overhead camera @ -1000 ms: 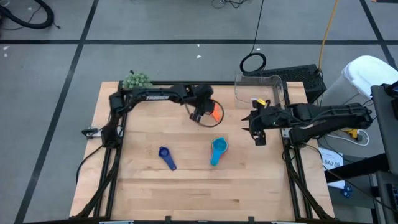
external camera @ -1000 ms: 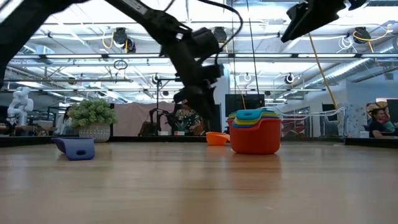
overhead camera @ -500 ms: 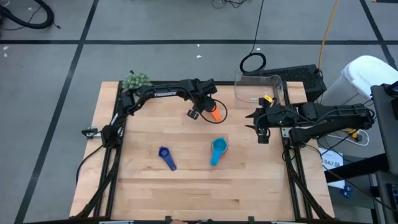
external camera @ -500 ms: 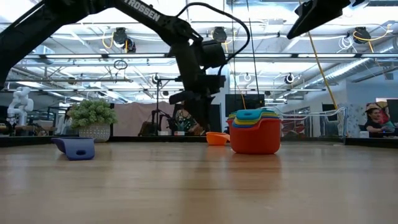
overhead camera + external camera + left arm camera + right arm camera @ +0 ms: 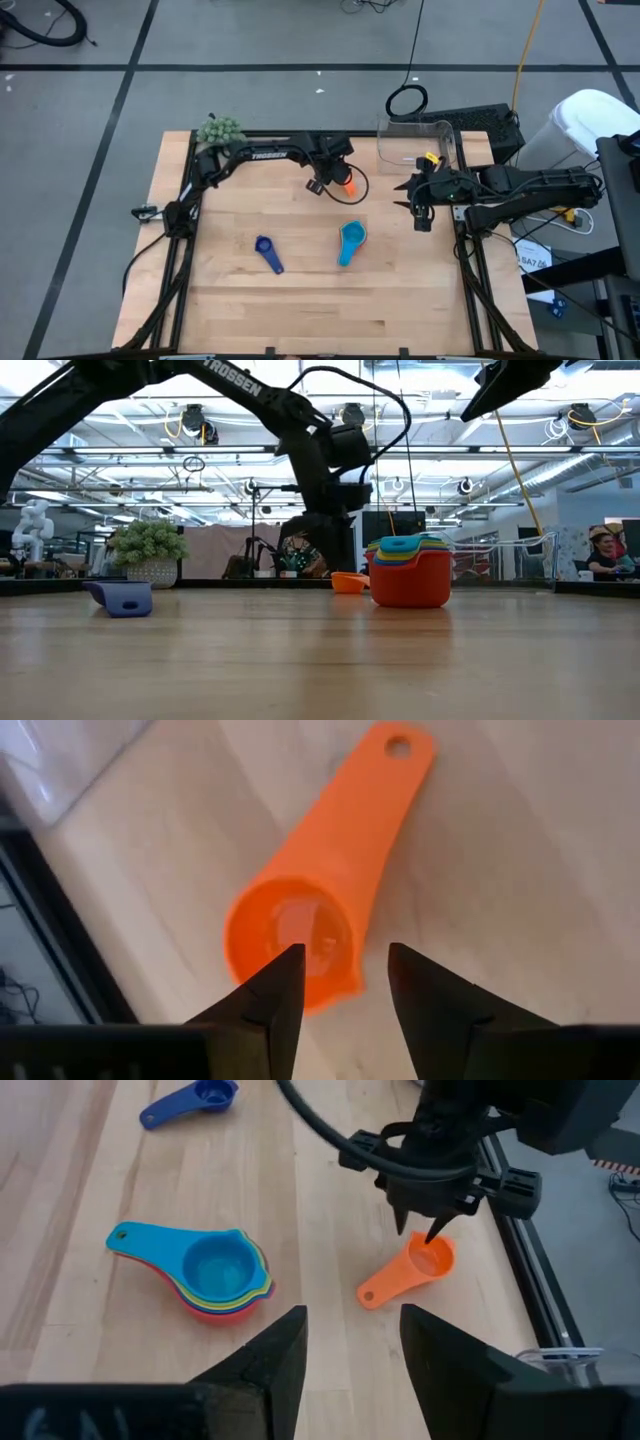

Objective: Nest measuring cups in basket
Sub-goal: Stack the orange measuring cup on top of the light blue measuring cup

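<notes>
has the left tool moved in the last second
Yes. In the low view the left tool has come down a little and still sits over the orange cup.

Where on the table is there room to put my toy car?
Plenty of bare wood along the near edge, below the dark blue cup and the nested stack. The far middle is crowded: the left gripper hangs over the orange cup.

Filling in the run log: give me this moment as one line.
left tool: open, hovering above small orange plastic measuring cup | right tool: open, empty, raised beside clear plastic basket | cups outside basket
</notes>
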Robot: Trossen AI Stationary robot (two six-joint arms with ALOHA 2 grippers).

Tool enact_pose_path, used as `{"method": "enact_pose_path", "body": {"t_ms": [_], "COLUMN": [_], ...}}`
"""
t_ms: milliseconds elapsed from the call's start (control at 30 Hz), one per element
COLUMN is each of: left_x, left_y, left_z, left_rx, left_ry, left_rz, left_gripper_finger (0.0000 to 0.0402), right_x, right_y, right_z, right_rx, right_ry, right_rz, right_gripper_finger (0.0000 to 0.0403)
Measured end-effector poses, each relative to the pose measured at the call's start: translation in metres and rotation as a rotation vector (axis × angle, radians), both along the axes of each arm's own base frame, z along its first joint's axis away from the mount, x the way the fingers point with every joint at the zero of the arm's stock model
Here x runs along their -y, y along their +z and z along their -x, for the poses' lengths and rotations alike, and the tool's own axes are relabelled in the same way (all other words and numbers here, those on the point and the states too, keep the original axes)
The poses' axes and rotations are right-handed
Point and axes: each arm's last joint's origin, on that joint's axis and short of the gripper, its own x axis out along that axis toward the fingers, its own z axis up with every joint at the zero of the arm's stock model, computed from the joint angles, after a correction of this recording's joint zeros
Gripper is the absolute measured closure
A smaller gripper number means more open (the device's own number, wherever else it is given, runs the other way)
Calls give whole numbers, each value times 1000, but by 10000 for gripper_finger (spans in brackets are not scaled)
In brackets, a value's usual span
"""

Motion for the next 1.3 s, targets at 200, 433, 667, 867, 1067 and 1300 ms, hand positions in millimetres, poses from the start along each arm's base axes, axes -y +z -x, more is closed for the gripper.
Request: {"method": "enact_pose_path", "body": {"t_ms": [200,433,667,867,1067,1300], "left_x": [6,5,15,14,5,3], "left_y": [1,5,4,1,2,3], "left_z": [-3,-7,-7,-1,0,-3], "left_rx": [30,89,79,19,55,116], "left_ry": [107,206,190,197,304,487], "left_rz": [30,26,128,142,174,187], "left_gripper_finger": [252,252,252,268,302,294], "right_x": [0,0,0,0,0,0], "right_y": [0,1,1,2,4,4], "right_z": [0,-1,-1,-2,-3,-4], "right_rx": [0,4,2,21,41,44], "right_ry": [2,26,33,35,43,51], "right_rz": [0,25,33,34,41,48], "right_gripper_finger": [250,250,250,250,250,250]}}
